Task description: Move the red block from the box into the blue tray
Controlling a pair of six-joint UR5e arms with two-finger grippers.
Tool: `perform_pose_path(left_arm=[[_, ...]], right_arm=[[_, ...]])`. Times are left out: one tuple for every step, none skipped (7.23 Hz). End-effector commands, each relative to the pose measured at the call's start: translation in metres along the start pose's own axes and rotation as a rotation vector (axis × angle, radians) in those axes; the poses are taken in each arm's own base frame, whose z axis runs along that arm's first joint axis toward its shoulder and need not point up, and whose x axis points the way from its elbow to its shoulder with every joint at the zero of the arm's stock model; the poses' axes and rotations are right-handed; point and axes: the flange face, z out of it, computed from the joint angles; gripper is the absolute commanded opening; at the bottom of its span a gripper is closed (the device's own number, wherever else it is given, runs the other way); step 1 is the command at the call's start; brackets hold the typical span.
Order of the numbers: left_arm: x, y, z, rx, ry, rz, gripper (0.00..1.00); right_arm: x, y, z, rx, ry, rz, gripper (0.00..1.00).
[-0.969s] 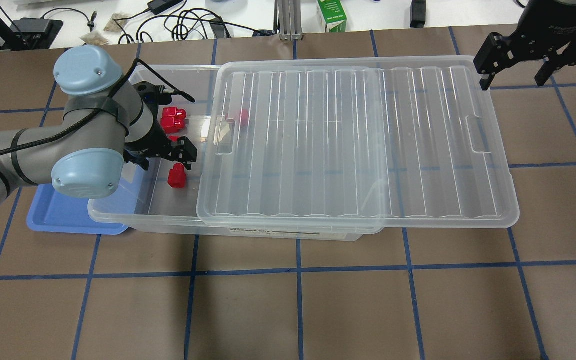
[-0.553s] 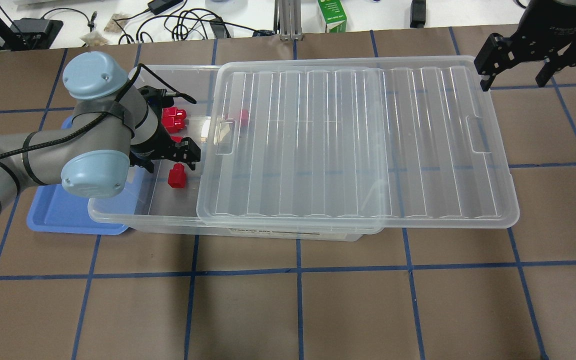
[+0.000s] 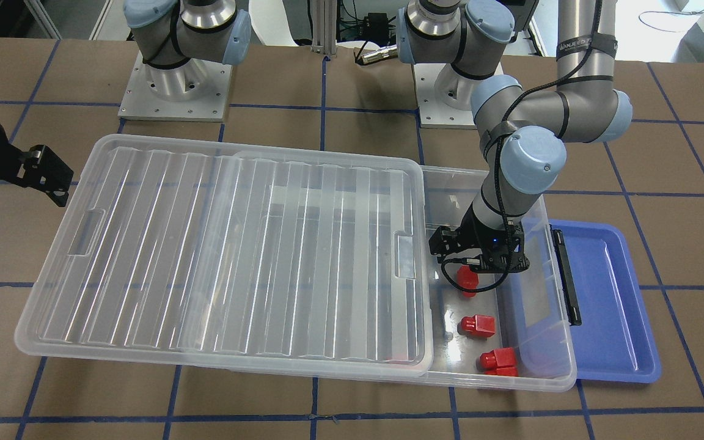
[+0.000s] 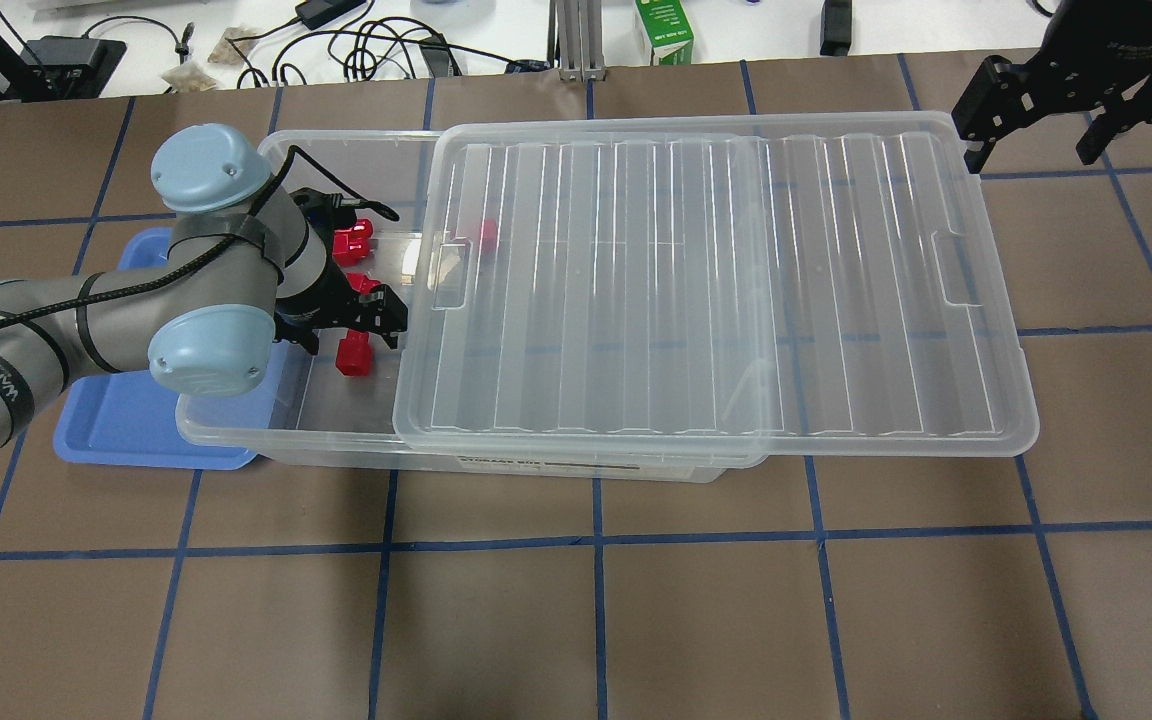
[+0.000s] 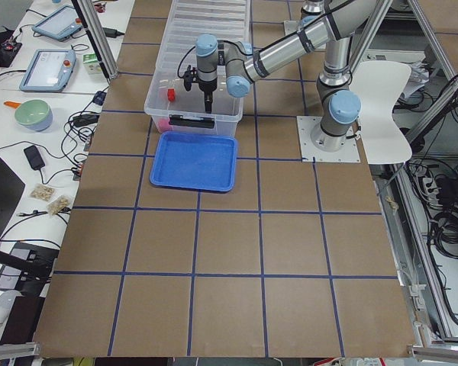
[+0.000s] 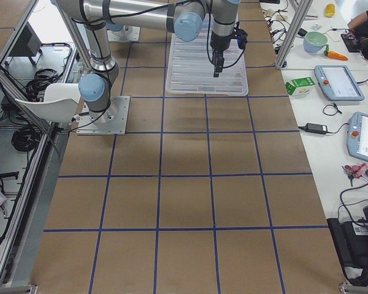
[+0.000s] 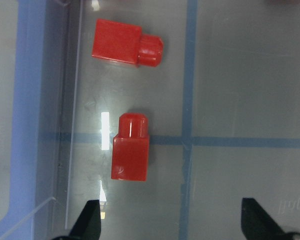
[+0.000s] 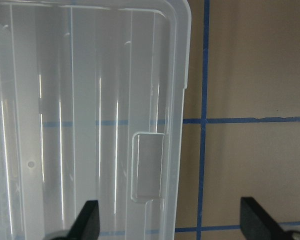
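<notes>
Jaws on your left gripper (image 7: 171, 220) are wide open, so line them up over the red block (image 7: 130, 147), mid-frame in the wrist view on the box (image 4: 236, 430) floor, then go down and squeeze.

The red block (image 7: 130, 154) is bright red, the blue tray (image 3: 612, 293) plain blue. The box (image 4: 336, 440) is clear, its lid (image 4: 716, 290) ribbed; the table (image 4: 696, 620) is brown with a blue grid.

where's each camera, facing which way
Front-facing: across table, facing robot; left gripper over box.
Overhead: behind robot, looking down; left arm, right gripper.
Exterior left: blue tray end; left arm near.
Exterior right: lid end; right arm near.
Left wrist: down on red blocks; fingertips.
Right wrist: down on lid; fingertips.
Overhead, front share blue tray.
</notes>
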Motion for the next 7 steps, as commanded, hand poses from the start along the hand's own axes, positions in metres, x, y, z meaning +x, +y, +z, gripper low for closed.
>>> perform_pose_path(left_arm=[[-0.001,-0.004,0.013,-0.010,-0.001,0.004,1.00],[-0.002,-0.005,0.017,-0.004,-0.002,0.010,1.00],[-0.002,-0.003,0.022,-0.007,-0.002,0.006,1.00],[-0.002,-0.005,0.029,0.011,-0.003,0.011,1.00],[-0.003,-0.007,0.034,0.009,-0.003,0.014,1.00],[-0.011,-0.009,0.036,0.006,-0.003,0.009,1.00],[-0.022,-0.012,0.039,0.003,-0.001,0.027,1.00]], right_arm=[[0.000,-0.001,0.001,-0.001,-0.001,0.000,1.00],[0.000,0.000,0.000,0.000,-0.002,0.000,1.00],[-0.001,0.001,0.003,-0.006,-0.003,-0.001,1.00],[-0.001,0.001,0.003,-0.008,-0.004,-0.001,1.00],[-0.001,0.001,0.003,-0.008,-0.004,-0.001,1.00],[-0.001,0.001,0.004,-0.009,-0.004,-0.001,1.00],[-0.001,0.001,0.004,-0.010,-0.003,-0.001,1.00]])
